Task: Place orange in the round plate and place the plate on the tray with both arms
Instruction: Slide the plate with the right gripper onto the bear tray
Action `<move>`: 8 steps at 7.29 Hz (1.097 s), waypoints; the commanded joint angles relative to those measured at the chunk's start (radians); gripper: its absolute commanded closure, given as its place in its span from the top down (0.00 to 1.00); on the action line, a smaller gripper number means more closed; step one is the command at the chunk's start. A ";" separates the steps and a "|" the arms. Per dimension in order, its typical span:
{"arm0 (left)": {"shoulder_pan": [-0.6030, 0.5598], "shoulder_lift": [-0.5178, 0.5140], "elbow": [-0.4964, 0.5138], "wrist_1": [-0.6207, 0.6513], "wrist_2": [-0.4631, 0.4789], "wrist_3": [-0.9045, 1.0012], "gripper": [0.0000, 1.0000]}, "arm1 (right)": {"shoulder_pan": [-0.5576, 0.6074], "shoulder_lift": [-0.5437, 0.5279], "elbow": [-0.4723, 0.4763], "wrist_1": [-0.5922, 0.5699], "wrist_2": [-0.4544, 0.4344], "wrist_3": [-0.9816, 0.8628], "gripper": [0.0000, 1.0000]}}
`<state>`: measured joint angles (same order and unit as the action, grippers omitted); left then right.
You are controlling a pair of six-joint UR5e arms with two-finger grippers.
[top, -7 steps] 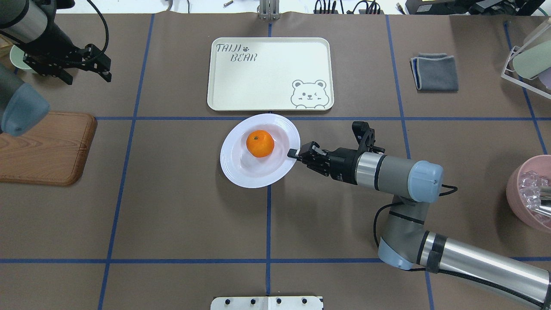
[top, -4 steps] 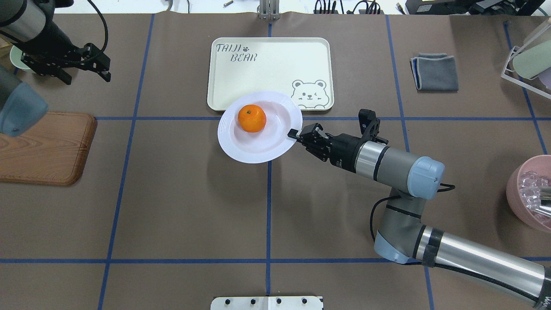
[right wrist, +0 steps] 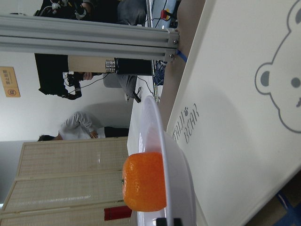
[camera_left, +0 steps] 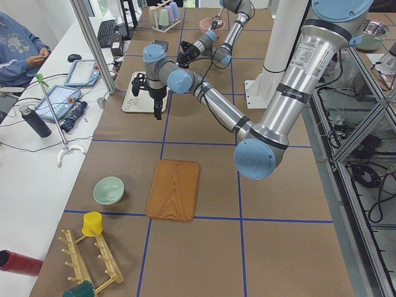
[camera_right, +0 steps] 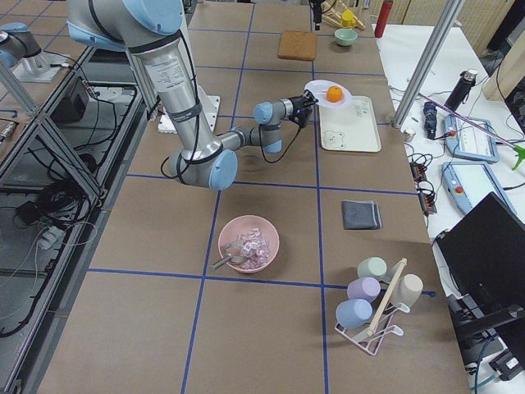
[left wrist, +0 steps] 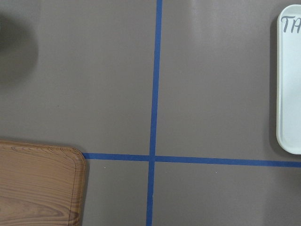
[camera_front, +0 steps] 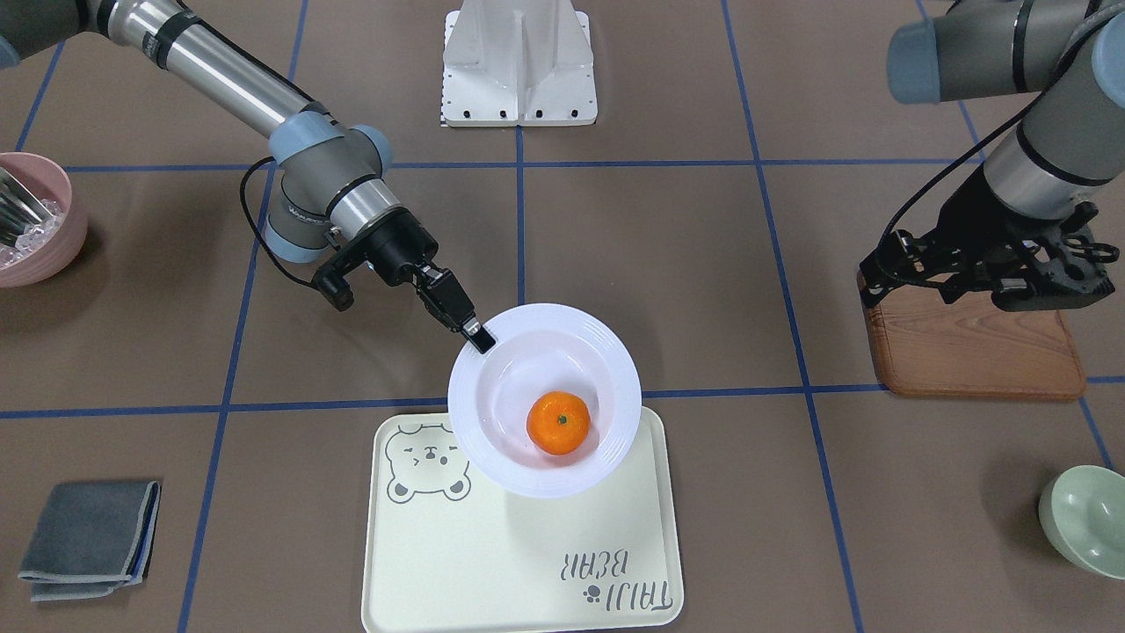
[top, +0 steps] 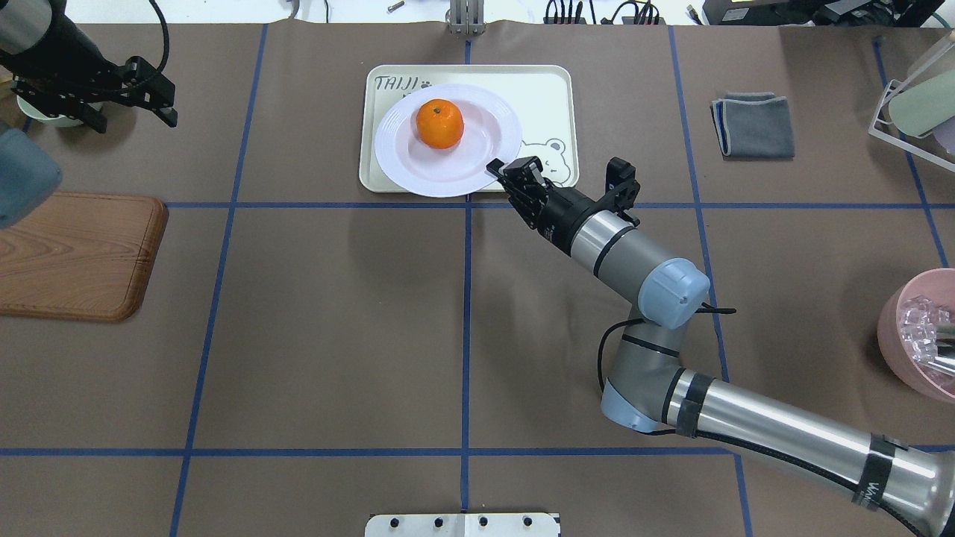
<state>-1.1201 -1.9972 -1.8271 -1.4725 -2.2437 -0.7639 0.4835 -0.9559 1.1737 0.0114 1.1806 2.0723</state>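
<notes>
Carrying the plate point(top: 466, 170) by one edge, I have the right fingers point(top: 498, 168) pinching its rim on the side nearest the arm. One finger lies over the ridged lip, and I take it the other is underneath, out of sight. A rim pinch is the only hold the wide, shallow shape allows from the side. It also leaves the bowl of the plate clear, so the orange point(top: 439, 124) can sit in the dip without being touched.

The orange rests inside the plate, out beyond the fingertips, across the dip and towards the rim opposite the pinch. From the wrist camera it shows as a bulge past the plate's edge, straight ahead of the fingers.

The tray point(top: 550, 95) lies below and ahead of the fingertips. The plate hangs above it and casts a shadow on the cream surface, so I judge it is not yet set down. Held from a single point, the far rim could dip and let the orange roll, so I would lower it gently.

The left fingers point(top: 163, 83) look spread and hold nothing. They are well apart from the plate, far off to the side of it, above bare desk point(top: 336, 335) near the wooden board point(top: 74, 253). They take no part in the carry at this moment.
</notes>
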 commanded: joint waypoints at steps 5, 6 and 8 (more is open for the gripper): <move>-0.026 0.037 -0.058 0.000 0.009 0.002 0.97 | 0.021 0.141 -0.202 -0.268 -0.107 0.150 0.00; -0.026 0.037 -0.054 0.000 0.009 0.002 0.97 | 0.021 0.143 -0.212 -0.271 -0.113 0.182 0.00; -0.026 0.035 -0.055 0.000 0.009 0.002 0.97 | 0.023 0.155 -0.212 -0.289 -0.124 0.216 0.00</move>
<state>-1.1461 -1.9613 -1.8824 -1.4726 -2.2350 -0.7625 0.5049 -0.8090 0.9649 -0.2650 1.0619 2.2665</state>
